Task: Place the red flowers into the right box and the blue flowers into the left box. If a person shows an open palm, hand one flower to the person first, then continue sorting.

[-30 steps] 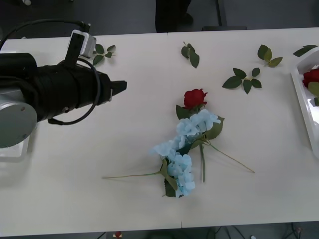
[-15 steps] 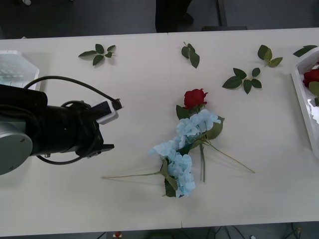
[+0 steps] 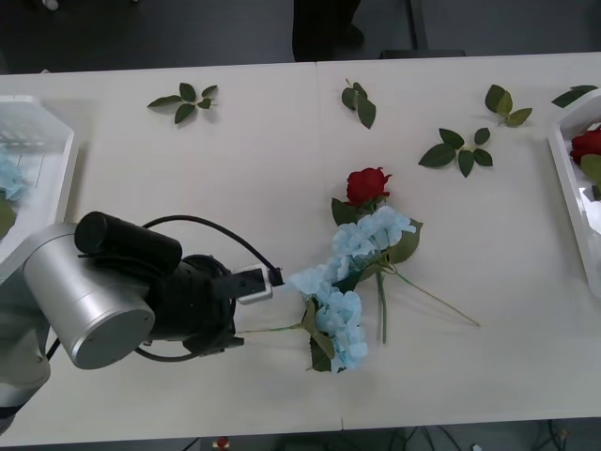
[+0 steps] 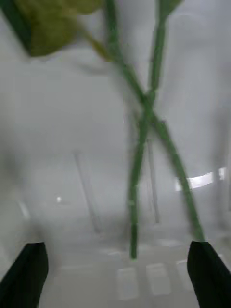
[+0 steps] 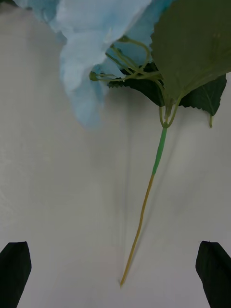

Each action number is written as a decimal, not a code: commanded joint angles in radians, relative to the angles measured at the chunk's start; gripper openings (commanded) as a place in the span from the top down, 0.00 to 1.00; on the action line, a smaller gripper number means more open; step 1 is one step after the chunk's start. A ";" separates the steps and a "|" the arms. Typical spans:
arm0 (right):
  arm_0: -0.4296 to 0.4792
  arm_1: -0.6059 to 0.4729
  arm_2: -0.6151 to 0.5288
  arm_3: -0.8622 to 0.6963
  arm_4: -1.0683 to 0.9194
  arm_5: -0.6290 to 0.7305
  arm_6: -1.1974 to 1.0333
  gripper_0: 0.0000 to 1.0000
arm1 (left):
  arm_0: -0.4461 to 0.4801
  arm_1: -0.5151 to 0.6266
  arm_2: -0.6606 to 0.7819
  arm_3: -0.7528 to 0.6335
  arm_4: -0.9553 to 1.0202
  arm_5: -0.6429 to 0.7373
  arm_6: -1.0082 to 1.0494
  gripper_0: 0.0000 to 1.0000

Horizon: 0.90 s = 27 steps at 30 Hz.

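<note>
left gripper (image 5: 115, 274) open over blue flowers (image 3: 340, 282) stem.

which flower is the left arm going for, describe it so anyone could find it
In the flower pile at the middle of the table, find the blue flower nearest the robot. Unlike the one beside the red rose, its thin stem runs toward the left end effector, whose open fingers straddle its tip.

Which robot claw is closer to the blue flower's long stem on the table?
The left claw: it hangs open right over the blue flower's stem. The right claw is open over green stems in the right box.
</note>
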 commanded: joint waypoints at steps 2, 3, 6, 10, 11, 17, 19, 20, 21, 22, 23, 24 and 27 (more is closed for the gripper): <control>0.001 -0.057 -0.001 -0.184 -0.062 0.135 0.031 0.04 | -0.058 -0.069 -0.055 0.086 -0.030 -0.024 0.096 0.00; 0.001 -0.062 -0.001 -0.216 -0.064 0.149 0.036 0.02 | -0.066 -0.076 -0.064 0.100 -0.032 -0.024 0.097 0.00; 0.003 -0.073 -0.002 -0.323 -0.101 0.200 0.051 0.00 | -0.089 -0.094 -0.090 0.145 -0.035 -0.025 0.100 0.00; 0.004 -0.073 0.001 -0.495 -0.156 0.269 0.066 0.00 | -0.107 -0.112 -0.138 0.204 -0.038 -0.082 0.108 0.00; 0.009 -0.073 0.002 -0.532 -0.166 0.275 0.068 0.00 | -0.109 -0.119 -0.149 0.218 -0.041 -0.094 0.111 0.00; 0.076 -0.074 0.022 -0.817 -0.179 0.281 0.080 0.00 | -0.121 -0.142 -0.192 0.293 -0.050 -0.149 0.123 0.00; 0.116 -0.085 0.022 -0.932 -0.179 0.252 0.083 0.00 | -0.122 -0.142 -0.195 0.293 -0.053 -0.149 0.126 0.00; 0.127 -0.089 0.022 -0.966 -0.177 0.240 0.083 0.00 | -0.121 -0.142 -0.196 0.293 -0.053 -0.149 0.126 0.00; 0.155 -0.099 0.022 -1.033 -0.176 0.218 0.079 0.00 | -0.122 -0.142 -0.202 0.293 -0.053 -0.149 0.126 0.00; 0.184 -0.105 0.022 -1.096 -0.176 0.197 0.072 0.00 | -0.122 -0.143 -0.210 0.293 -0.053 -0.149 0.133 0.00; 0.195 -0.109 0.022 -1.118 -0.176 0.189 0.072 0.00 | -0.122 -0.145 -0.213 0.295 -0.053 -0.151 0.133 0.00; 0.218 -0.112 0.022 -1.164 -0.176 0.175 0.068 0.00 | -0.122 -0.148 -0.218 0.293 -0.056 -0.154 0.134 0.06; 0.270 -0.116 0.022 -1.247 -0.173 0.143 0.066 0.00 | -0.122 -0.151 -0.218 0.293 -0.058 -0.160 0.137 0.92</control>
